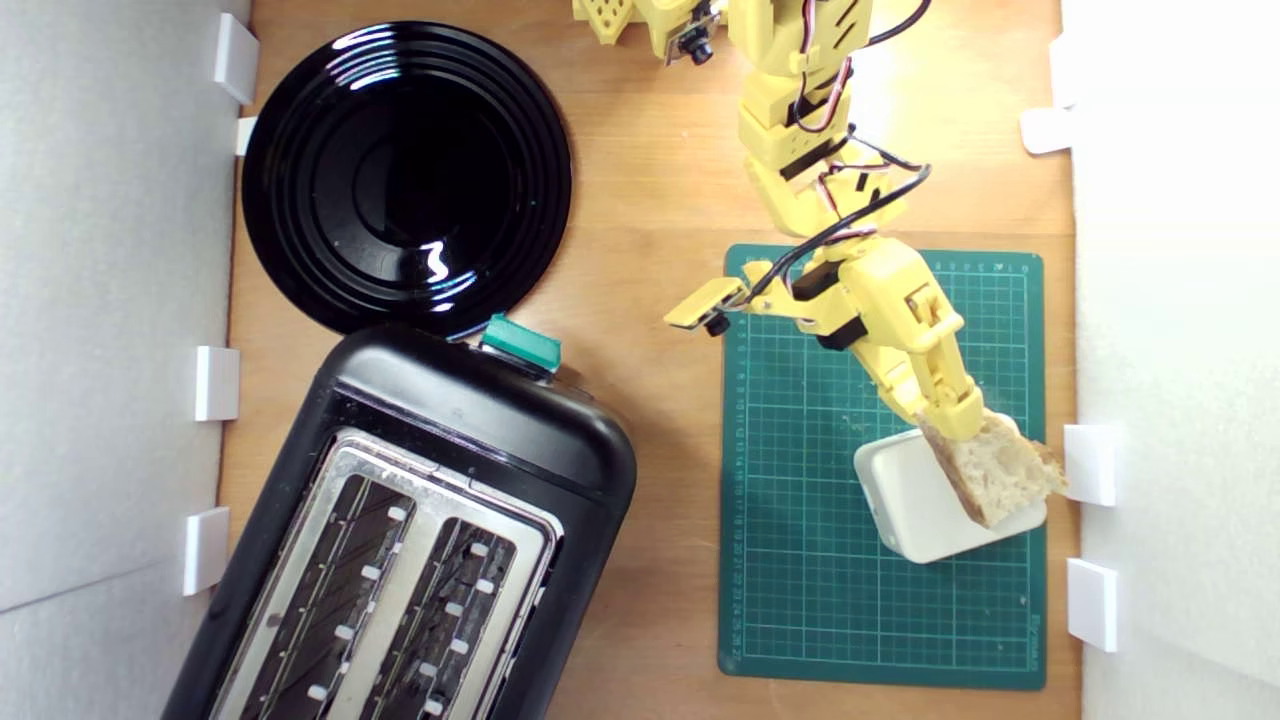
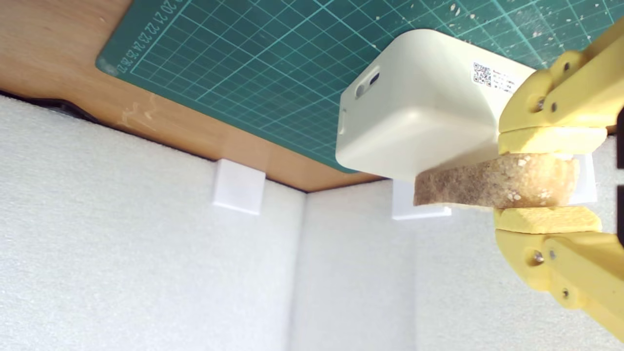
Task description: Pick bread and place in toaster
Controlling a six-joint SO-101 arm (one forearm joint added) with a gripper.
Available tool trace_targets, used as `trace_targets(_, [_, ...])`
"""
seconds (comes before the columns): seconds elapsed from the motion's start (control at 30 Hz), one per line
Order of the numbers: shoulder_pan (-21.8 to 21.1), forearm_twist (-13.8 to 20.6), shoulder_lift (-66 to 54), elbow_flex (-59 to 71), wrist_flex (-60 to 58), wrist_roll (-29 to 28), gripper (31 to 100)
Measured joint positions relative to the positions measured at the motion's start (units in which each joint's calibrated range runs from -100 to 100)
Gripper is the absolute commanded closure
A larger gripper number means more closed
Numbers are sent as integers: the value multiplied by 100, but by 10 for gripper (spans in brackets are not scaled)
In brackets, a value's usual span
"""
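The bread (image 1: 1000, 468), a triangular slice with pale holey crumb and tan crust, is clamped between the yellow fingers of my gripper (image 1: 950, 425) at the exterior view's right. It lies over the far edge of a rounded white block (image 1: 915, 500). The wrist view shows the bread (image 2: 492, 183) edge-on, pinched between both pads, with the white block (image 2: 414, 112) beside it. The black toaster (image 1: 400, 540), with its silver slotted top and green lever knob (image 1: 520, 345), stands at the exterior view's lower left, well apart from my gripper.
A green cutting mat (image 1: 800, 560) lies under the white block. A glossy black plate (image 1: 405, 175) sits behind the toaster. White foam walls (image 1: 110, 300) with small white brackets (image 1: 1090, 465) border the wooden table on both sides.
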Motion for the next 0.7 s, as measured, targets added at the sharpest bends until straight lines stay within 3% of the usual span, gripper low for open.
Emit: trace_targets(0.7, [9, 0, -151, 9, -34, 0, 778])
